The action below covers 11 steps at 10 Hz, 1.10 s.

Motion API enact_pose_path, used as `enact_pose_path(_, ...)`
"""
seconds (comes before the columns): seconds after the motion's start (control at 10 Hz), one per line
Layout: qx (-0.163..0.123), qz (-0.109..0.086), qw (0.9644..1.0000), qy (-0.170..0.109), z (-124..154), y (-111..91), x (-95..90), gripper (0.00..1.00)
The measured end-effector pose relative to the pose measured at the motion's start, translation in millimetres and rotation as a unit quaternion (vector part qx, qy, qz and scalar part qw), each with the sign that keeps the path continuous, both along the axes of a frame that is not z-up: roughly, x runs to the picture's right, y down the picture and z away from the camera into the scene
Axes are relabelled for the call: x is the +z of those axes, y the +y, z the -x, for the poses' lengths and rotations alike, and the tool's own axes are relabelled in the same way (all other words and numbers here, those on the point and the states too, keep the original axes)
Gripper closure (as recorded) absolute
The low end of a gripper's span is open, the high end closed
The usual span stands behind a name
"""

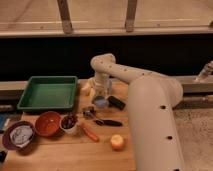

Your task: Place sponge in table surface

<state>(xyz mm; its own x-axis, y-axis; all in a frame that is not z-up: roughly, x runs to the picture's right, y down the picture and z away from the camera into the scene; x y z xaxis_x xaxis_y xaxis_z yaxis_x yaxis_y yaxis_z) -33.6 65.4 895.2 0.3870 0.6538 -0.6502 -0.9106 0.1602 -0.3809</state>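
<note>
The grey-blue sponge [101, 102] sits low over the wooden table surface [60, 152], near its back middle. My gripper [100, 93] hangs straight down from the white arm, directly above the sponge and touching or nearly touching it. I cannot tell whether the sponge rests on the wood.
A green tray [47, 93] lies at the back left. A black oblong object [116, 102] lies right of the sponge. In front are a small metal item [89, 112], a dark utensil [108, 122], an orange stick [90, 133], an apple [118, 142], an orange bowl [48, 123], a small cup [69, 123] and a purple bowl [18, 136].
</note>
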Motion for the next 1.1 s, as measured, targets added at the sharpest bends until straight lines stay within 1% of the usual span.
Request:
enact_pose_path(0.3,0.027,0.027,0.9987,0.033,-23,15,-10.7,1.00)
enact_pose_path(0.4,0.038,0.030,0.9978,0.044,-34,19,-16.0,1.00)
enact_pose_path(0.5,0.045,0.028,0.9973,0.051,-43,20,-19.3,1.00)
enact_pose_path(0.8,0.045,0.026,0.9975,0.046,-37,19,-19.6,1.00)
enact_pose_path(0.9,0.046,0.023,0.9975,0.049,-40,19,-18.9,1.00)
enact_pose_path(1.1,0.058,0.010,0.9964,0.062,-46,13,-16.0,1.00)
